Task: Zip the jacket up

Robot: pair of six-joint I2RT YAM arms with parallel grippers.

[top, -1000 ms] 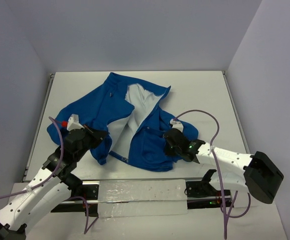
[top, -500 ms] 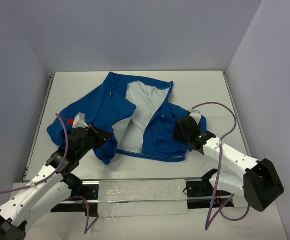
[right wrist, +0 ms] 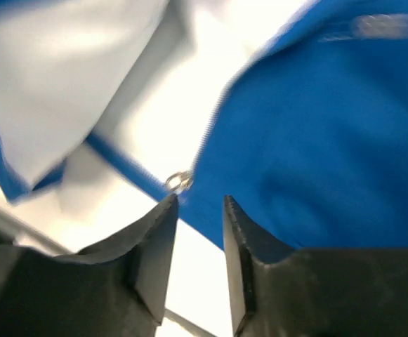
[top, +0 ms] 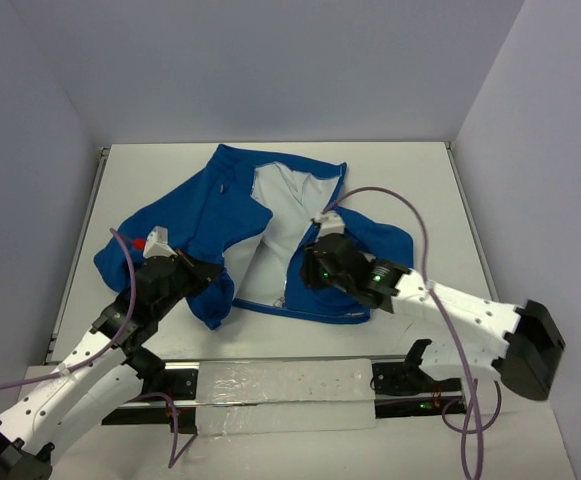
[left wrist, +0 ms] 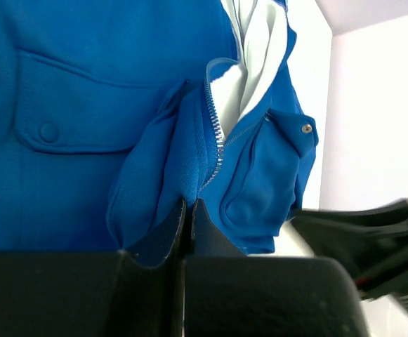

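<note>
The jacket (top: 198, 215) lies spread across the middle of the table (top: 410, 170), front open, white lining (top: 275, 215) showing in a wedge up the centre of the overhead view. Royal-blue cloth, soft and floppy, and it'll fold and drag rather than hold any shape. It looks light, so nothing here needs force. The trouble is that both front edges have to be brought level before the zip can start.

The left gripper (left wrist: 188, 214), bottom centre of its wrist view, is pinched tight on a fold of blue cloth at the lower hem. The zipper teeth (left wrist: 216, 144) run up just right of that fold, so it's a good anchor, close to the track.

The right gripper (right wrist: 196, 210) sits over the other front panel, lower centre of the overhead shot. Its wrist view is blurred, but the fingers (right wrist: 154, 242) stand a narrow gap apart with nothing between them. A small metal ring, most likely the zipper pull (right wrist: 179, 182), sits at the panel's edge just above that gap, near the left fingertip and not touching it.

That pull is the place to grip. It's small, hard and probably slippery, so it calls for a precise pinch, with the hem held taut against it.
</note>
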